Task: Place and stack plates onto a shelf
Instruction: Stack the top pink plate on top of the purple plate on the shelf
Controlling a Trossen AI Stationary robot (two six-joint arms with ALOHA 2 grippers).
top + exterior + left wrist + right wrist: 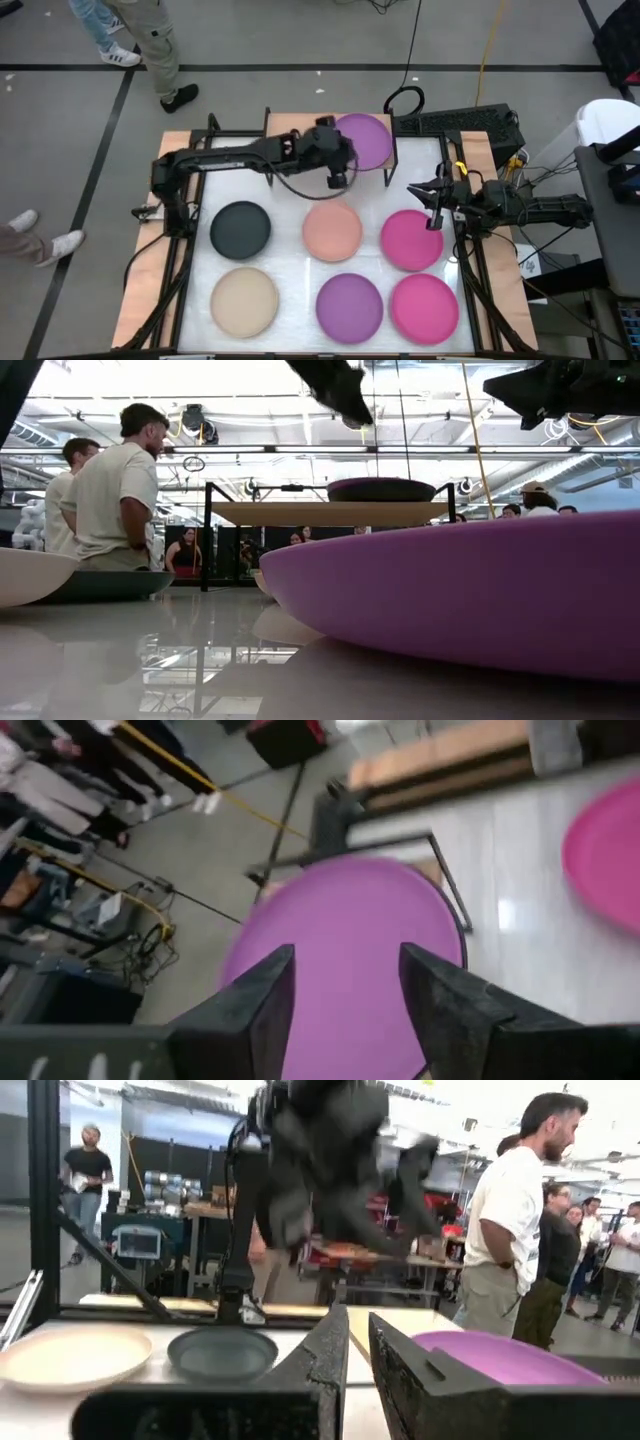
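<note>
A purple plate [364,139] lies flat on the right half of the shelf [288,124], a light wood top on black legs at the table's far edge; the low view shows this plate [380,488] on the shelf's top [300,512]. My left gripper [337,172] hangs open just above the plate's near-left rim; in its wrist view the gripper [345,990] frames the purple plate [340,930] without touching it. My right gripper [433,205] waits shut above the upper magenta plate [411,241], and its wrist view shows the right gripper [358,1370] holding nothing.
Resting flat on the white table [290,265] are a black plate [240,228], a salmon plate [332,230], a beige plate [245,300], a second purple plate [349,305] and a lower magenta plate [424,308]. The shelf's left half is bare. People stand beyond the far edge.
</note>
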